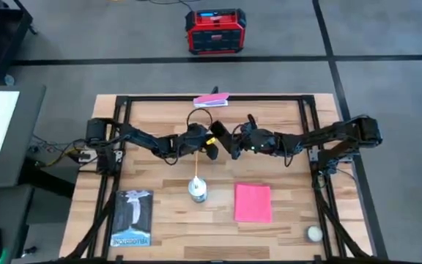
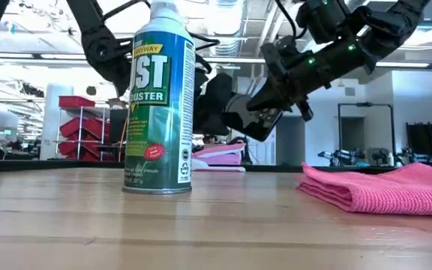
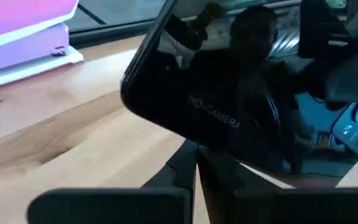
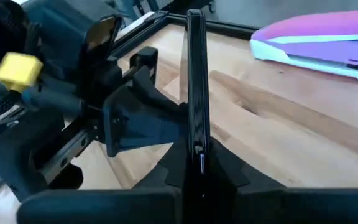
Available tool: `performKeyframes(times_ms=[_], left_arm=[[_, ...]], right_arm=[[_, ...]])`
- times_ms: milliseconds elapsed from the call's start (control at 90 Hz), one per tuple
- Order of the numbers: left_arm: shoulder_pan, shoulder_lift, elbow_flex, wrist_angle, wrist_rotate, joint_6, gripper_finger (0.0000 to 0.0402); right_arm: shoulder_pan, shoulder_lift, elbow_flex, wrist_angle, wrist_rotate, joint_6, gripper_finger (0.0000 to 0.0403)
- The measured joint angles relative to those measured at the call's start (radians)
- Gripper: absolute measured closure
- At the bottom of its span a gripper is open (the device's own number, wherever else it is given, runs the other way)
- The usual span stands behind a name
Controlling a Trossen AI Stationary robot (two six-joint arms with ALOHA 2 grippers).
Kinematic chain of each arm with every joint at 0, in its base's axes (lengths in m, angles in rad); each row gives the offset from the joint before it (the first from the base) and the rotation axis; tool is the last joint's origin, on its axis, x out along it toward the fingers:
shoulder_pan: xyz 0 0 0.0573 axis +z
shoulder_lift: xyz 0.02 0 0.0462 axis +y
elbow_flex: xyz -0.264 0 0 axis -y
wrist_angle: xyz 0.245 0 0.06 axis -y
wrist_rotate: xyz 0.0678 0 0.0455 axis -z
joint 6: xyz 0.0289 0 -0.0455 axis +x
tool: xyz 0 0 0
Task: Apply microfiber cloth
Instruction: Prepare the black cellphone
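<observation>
**Microfiber cloth lies untouched while the right gripper holds the phone**

Microfiber cloth (image 1: 253,203), bright pink and folded into a rectangle, lies flat on the wooden table (image 1: 160,165) toward 5 o'clock from the table's middle, apart from both arms. In the low view it shows as a soft folded stack (image 2: 385,187) resting on the boards.

Above the table's centre, the left gripper (image 1: 212,141) and the right gripper (image 1: 234,140) meet at a black phone (image 1: 222,136). The right wrist view shows the phone (image 4: 194,106) edge-on and upright, pinched between that arm's own fingers. The left wrist view shows the phone's glossy face (image 3: 229,93) touched near its lower edge by the left fingers, pressed onto it.

A green-and-white duster can (image 1: 198,191) stands upright at 6 o'clock from the grippers, just left of the cloth. A pink-and-white flat item (image 1: 211,100) rests at the table's 12 o'clock edge. A dark booklet (image 1: 132,218) lies toward 7 o'clock, and a small pale ball (image 1: 313,234) sits near 5 o'clock.
</observation>
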Motion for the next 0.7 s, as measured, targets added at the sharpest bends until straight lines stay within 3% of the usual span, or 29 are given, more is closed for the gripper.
performKeyframes(times_ms=[456,700], left_arm=[[0.014,-0.001,0.002,0.001,0.035,0.012,0.0401],[0.017,-0.006,0.006,0.089,0.045,0.011,0.0401]], right_arm=[[0.002,0.002,0.000,-0.061,-0.096,0.035,0.0387],[0.003,0.005,-0.002,-0.083,-0.128,0.049,0.0387]])
